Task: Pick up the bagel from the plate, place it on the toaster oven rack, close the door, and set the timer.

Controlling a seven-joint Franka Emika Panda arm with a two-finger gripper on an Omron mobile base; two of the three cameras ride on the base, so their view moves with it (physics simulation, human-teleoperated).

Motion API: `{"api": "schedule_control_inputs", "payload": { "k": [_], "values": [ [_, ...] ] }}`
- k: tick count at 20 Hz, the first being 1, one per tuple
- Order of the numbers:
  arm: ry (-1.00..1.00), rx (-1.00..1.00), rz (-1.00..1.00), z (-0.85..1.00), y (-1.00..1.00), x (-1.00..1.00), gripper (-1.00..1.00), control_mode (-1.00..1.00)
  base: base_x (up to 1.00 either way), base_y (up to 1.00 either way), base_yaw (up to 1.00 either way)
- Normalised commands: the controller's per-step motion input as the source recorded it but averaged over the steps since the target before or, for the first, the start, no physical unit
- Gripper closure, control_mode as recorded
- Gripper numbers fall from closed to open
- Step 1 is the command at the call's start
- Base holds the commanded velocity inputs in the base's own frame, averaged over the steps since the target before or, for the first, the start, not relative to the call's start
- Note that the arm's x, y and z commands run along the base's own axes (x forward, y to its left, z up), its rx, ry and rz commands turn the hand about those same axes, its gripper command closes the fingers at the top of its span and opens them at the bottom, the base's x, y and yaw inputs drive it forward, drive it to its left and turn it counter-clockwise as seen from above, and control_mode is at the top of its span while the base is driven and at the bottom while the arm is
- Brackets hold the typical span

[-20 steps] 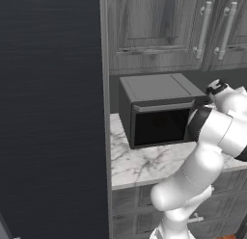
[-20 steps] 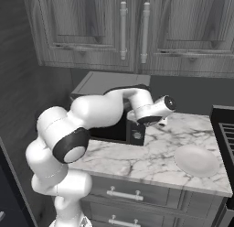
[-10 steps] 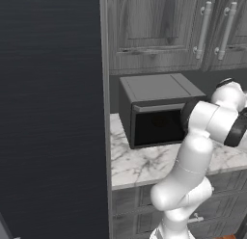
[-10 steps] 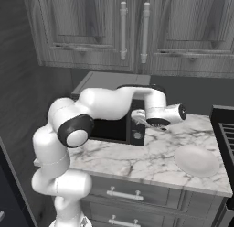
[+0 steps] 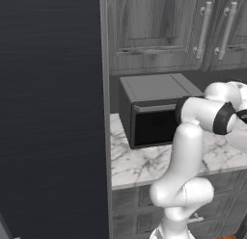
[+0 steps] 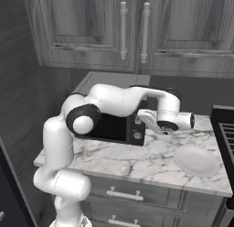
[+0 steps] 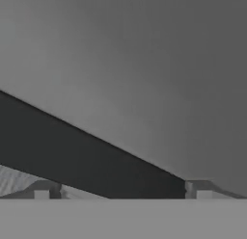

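From the left base view, the toaster oven (image 5: 154, 108) stands on the marble desk (image 5: 140, 163) under the cupboards (image 5: 159, 31), its dark door (image 5: 157, 127) shut; the arm's elbow covers the door's right end.

From the right base view, the hand (image 6: 153, 122) sits by the oven's right front corner, near the knobs; a bare white plate (image 6: 197, 160) lies well to its right.

In the hand view, two fingertips (image 7: 42, 191) stand apart with nothing between them. The bagel cannot be seen.
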Motion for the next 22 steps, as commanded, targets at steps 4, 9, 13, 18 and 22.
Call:
{"api": "schedule_control_inputs", "payload": {
  "k": [4,9,13,18,22],
  "values": [
    [0.0,0.26,0.06,-0.12,-0.27,0.0,1.0,-1.0,0.0,0.0,0.0],
    [0.0,0.12,0.01,-0.03,-0.05,-0.06,1.0,-1.0,0.0,0.0,0.0],
    [0.0,0.01,0.0,0.0,0.0,-0.24,1.0,-1.0,0.0,0.0,0.0],
    [-0.01,-0.01,0.0,0.12,0.0,-0.51,1.0,-1.0,0.0,0.0,0.0],
    [-0.06,-0.08,0.0,0.23,0.02,-0.74,1.0,-1.0,0.0,0.0,0.0]
  ]
}}
